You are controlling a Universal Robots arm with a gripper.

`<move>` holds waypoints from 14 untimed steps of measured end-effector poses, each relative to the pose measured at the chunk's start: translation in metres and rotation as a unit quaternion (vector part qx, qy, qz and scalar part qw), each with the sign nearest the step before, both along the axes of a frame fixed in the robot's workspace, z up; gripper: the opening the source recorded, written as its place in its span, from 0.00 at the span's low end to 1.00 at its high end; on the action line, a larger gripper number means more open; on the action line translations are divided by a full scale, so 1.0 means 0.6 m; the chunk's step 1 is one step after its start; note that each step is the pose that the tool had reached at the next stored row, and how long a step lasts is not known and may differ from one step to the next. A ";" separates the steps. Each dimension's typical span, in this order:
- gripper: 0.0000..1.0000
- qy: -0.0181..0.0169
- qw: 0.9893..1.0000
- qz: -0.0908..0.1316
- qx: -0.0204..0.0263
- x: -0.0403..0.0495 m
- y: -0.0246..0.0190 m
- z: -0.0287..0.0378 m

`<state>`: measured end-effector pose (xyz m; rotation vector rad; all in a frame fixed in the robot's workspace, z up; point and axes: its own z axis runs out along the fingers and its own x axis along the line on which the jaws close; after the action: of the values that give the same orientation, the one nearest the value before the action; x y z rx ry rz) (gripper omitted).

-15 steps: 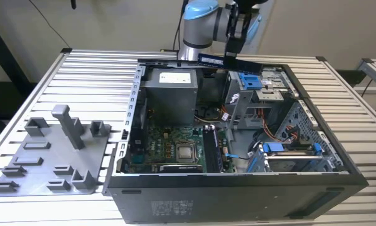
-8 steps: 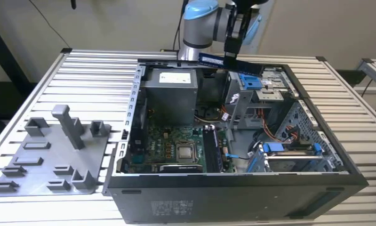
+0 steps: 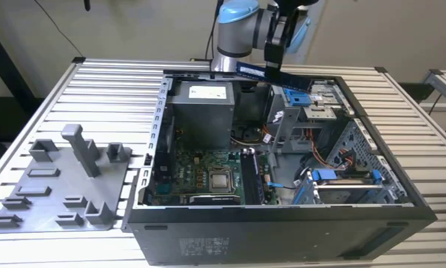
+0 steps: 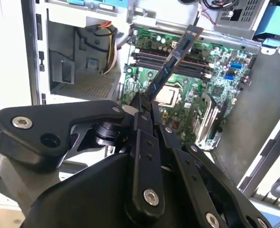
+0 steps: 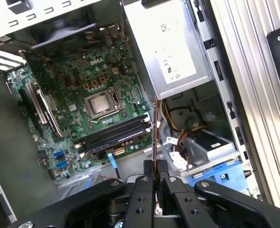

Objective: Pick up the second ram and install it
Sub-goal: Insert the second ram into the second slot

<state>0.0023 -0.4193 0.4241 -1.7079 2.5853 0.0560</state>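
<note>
Second ram is clamped in gripper, its gripped middle hidden; held above open computer case.

Arm: grey cylindrical joints with pale blue caps, one at 12 o'clock and one at 3 o'clock of the joint in the exterior view. Gripper: matte black, flat bar-link fingers and a rounded side link, each set with silver socket-head screws.
</note>
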 end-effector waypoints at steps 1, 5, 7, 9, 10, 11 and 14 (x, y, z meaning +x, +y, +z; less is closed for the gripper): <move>0.14 0.000 1.000 -0.004 0.000 0.000 0.0000 0.000; 0.14 0.002 1.000 -0.020 0.000 0.000 0.0000 0.000; 0.14 0.003 1.000 -0.028 0.000 0.000 0.0000 0.000; 0.14 0.004 0.999 -0.039 0.000 0.000 0.0000 0.000; 0.14 0.004 0.999 -0.046 0.000 0.000 0.0000 0.000; 0.14 0.004 0.999 -0.052 0.000 0.000 0.0000 0.000; 0.14 0.005 0.997 -0.071 0.000 0.000 -0.0001 -0.001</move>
<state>0.0024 -0.4193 0.4238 -1.5239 2.7052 0.0603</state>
